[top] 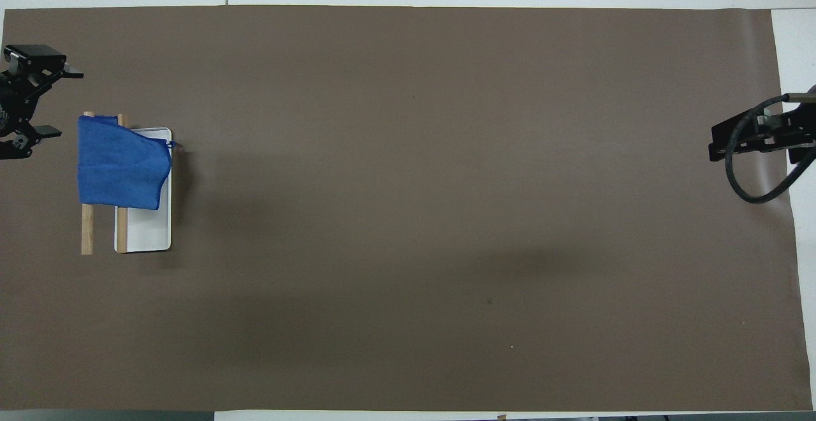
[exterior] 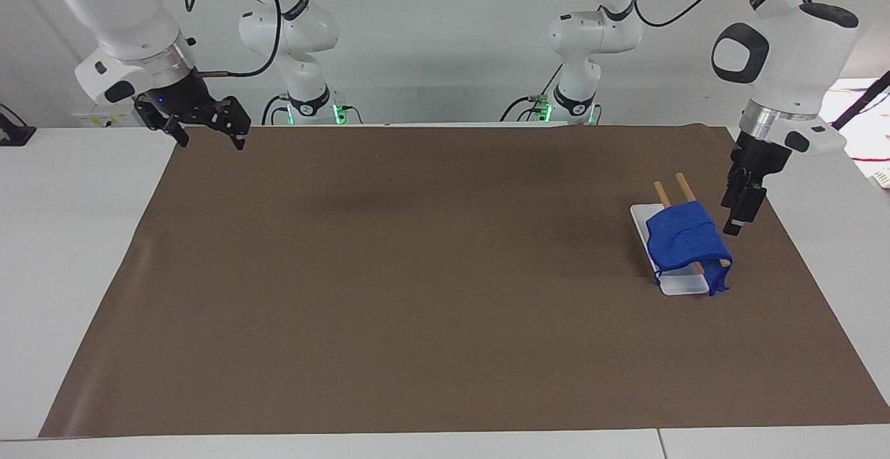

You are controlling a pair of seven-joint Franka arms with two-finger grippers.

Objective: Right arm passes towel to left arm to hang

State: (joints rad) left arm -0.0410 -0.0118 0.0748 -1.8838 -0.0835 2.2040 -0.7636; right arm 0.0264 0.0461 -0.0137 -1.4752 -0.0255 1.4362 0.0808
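The towel point(exterior: 685, 242) hangs draped over two wooden rails point(exterior: 683, 186) of a small rack with a white base point(exterior: 681, 284), which stands on the brown mat point(exterior: 431, 271) toward the left arm's end of the table. The left gripper point(exterior: 735, 215) hangs in the air just beside the towel, over the mat at the side of the rack nearest that end of the table, apart from the cloth and touching nothing; in the overhead view its two fingers point(top: 48, 131) stand wide apart with nothing between them. The right gripper point(exterior: 208, 129) waits well apart from the towel, over the mat's edge at the right arm's end of the table, its jaws also wide and empty, a small blue light showing on its body. The rails run with their long axis from nearer the robots to farther from them, tilted slightly in the facing view, and the towel covers the part of them that lies farther from the robots, leaving the nearer ends bare. The cloth's folded width lies across both rails, and one corner droops down past the white base toward the mat. There is one towel, one rack with two rails, one white base, one mat and two grippers.
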